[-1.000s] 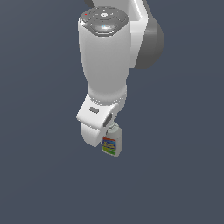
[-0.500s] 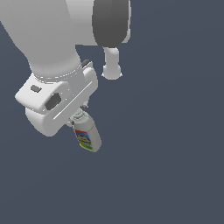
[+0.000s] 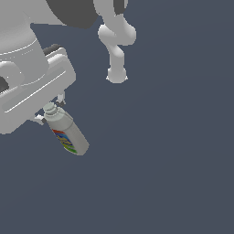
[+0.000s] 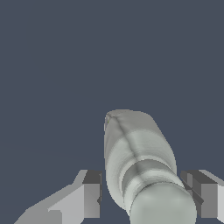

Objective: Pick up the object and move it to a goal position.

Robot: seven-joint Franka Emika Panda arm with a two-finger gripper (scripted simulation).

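The bottle (image 3: 69, 133) is white-grey with a ribbed round cap and a red, blue, yellow and green label. It hangs tilted from my gripper (image 3: 49, 109), cap end up, at the exterior view's left. The gripper is shut on the bottle at the cap end, and most of it is hidden behind the big white hand. In the wrist view the bottle (image 4: 135, 153) runs out from between the two fingertips (image 4: 92, 192), with its cap nearest the camera. My gripper (image 4: 142, 197) holds it on both sides. No goal marker shows.
Another part of my own arm (image 3: 116, 45) reaches down in the upper middle of the exterior view. Behind everything is a plain dark blue-grey surface (image 3: 173, 160).
The arm has swung toward the exterior view's left and closer to the camera, carrying the bottle. The bottle has gone from hanging nearly upright to tilted.
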